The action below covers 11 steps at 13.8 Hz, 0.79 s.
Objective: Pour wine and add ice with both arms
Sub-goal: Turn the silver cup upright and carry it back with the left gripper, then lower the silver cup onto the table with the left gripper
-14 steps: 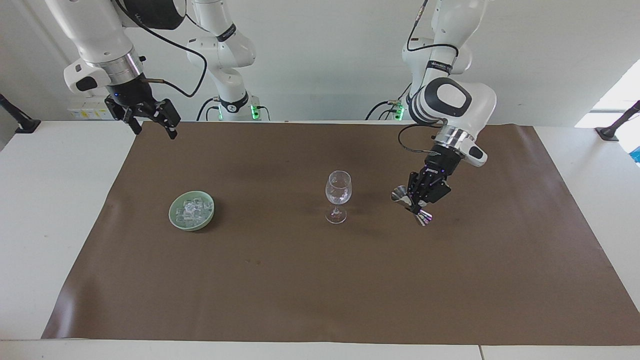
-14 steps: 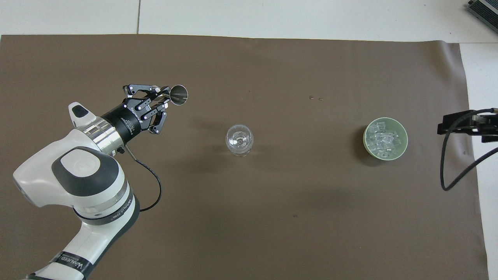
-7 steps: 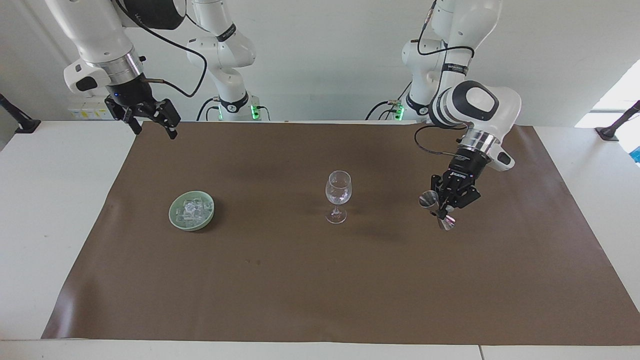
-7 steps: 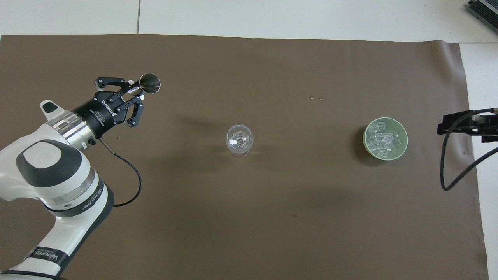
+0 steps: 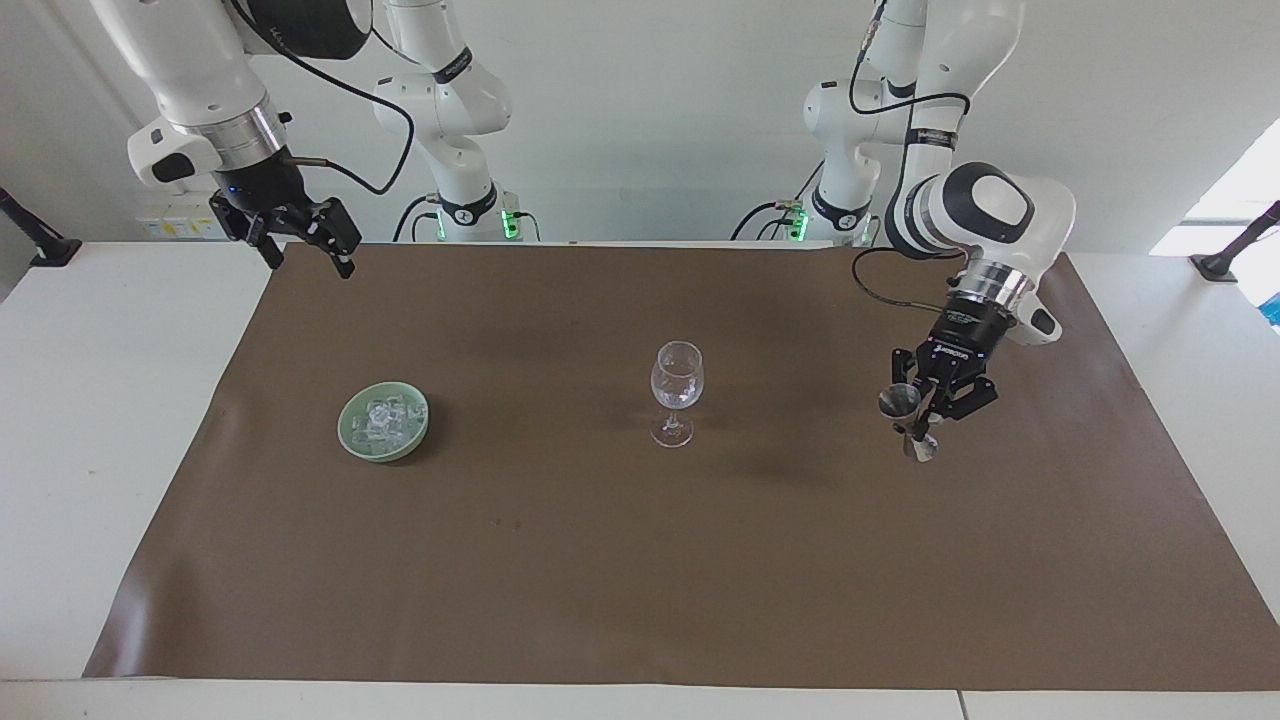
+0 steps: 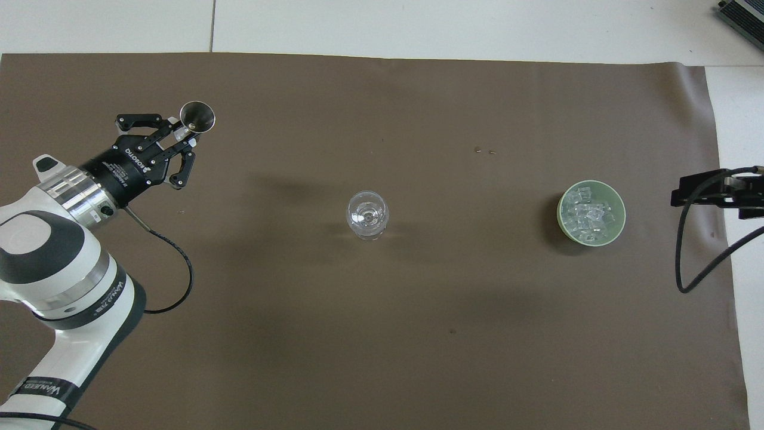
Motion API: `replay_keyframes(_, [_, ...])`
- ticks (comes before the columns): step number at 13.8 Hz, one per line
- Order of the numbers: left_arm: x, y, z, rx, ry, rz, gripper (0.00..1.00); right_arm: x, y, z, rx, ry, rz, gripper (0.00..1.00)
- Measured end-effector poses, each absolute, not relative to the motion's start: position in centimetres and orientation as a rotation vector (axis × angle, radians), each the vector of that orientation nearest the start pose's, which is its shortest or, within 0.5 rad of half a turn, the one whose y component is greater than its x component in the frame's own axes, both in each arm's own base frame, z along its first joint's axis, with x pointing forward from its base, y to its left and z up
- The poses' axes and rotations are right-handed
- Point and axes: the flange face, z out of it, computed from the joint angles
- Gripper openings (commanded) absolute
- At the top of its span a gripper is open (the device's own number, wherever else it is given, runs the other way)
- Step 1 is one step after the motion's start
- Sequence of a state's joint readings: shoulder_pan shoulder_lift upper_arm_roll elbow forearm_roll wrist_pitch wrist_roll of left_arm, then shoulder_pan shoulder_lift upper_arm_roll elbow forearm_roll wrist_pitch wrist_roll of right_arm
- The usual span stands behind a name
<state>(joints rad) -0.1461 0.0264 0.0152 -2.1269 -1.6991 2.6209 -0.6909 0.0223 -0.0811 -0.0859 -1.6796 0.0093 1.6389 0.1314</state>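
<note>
Across the wide brown paper mat (image 5: 640, 560) that covers the white table (image 5: 100, 450), you have everything laid out in one line, and both white jointed arms are up in the air.

Biggest first: your left arm (image 5: 985, 215) reaches in over its own end of the mat, and the left gripper (image 5: 922, 428) has its fingertips pinched tight on the waist of a small steel double-cone jigger (image 5: 908, 420). The jigger hangs a good way above the mat, well apart from the glass. Its long axis runs nearly upright with a slight lean, the wider cup on top and its mouth open upward; from overhead you look straight down into that cup (image 6: 197, 116).

Your right arm (image 5: 200, 90) waits high over the mat's corner at its own end of the table, and the right gripper (image 5: 305, 245) has its fingers spread wide, nothing between them.

Next, the pale green round dish (image 5: 352, 437) sits toward the right arm's end, heaped with small clear ice cubes (image 5: 384, 418), untouched by the look of it.

At the middle stands the clear stemmed wine glass (image 5: 676, 392), upright, mouth up. You can't tell for sure whether any liquid is in the bowl; no ice shows in it.

So my read: the pour looks finished or close to it, with the jigger carried off to the side, apparently for setting down. The ice half of the job is all ahead of you.
</note>
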Motion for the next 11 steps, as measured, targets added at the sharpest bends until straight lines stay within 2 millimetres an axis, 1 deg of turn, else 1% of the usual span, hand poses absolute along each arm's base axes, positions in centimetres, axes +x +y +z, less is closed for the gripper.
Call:
replay_keyframes(2, [57.1, -3.4, 42.9, 1.113, 1.683, -0.212, 0.00, 53.4, -3.5, 62.3, -3.108, 0.305, -0.062, 1.00])
replay_keyframes(4, [57.3, -1.8, 43.2, 1.151, 1.682, -0.271, 0.00, 53.4, -3.5, 62.3, -3.108, 0.305, -0.062, 1.00])
replay_keyframes(6, [57.4, -0.4, 43.7, 1.176, 1.654, -0.330, 0.00, 53.4, -3.5, 62.3, -3.108, 0.305, -0.062, 1.00])
replay_keyframes(8, [57.3, 0.2, 43.8, 1.164, 1.660, -0.390, 0.00, 53.4, -3.5, 62.3, -3.108, 0.305, -0.062, 1.00])
replay_keyframes(11, [57.1, -0.2, 43.6, 1.161, 1.696, -0.458, 0.00, 53.4, -3.5, 62.3, -3.108, 0.305, -0.062, 1.00])
